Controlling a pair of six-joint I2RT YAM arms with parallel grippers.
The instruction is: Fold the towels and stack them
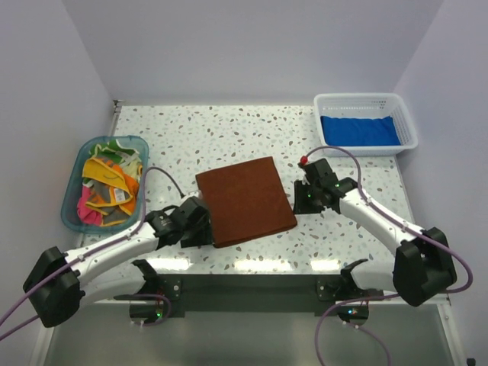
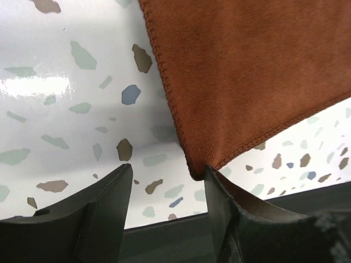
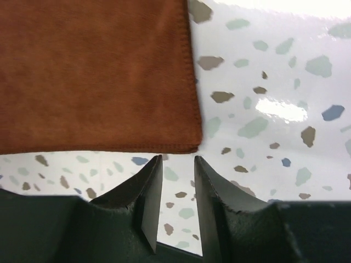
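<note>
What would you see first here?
The rust brown towel lying flat in the middle of the table, with the left gripper and right gripper open on either side of it. Then the blue towel in the white basket far right, and the colourful towels heaped in the teal tub on the left.

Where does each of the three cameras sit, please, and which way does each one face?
Top view: above and behind the arms, looking down on the table; the left arm and right arm flank the brown towel.
Left wrist: on the left arm, looking past the left fingers, which stand open, at a towel corner.
Right wrist: on the right arm, looking past the right fingers, slightly apart, at another towel corner.
Shared: all three show the brown towel on the speckled table.
</note>
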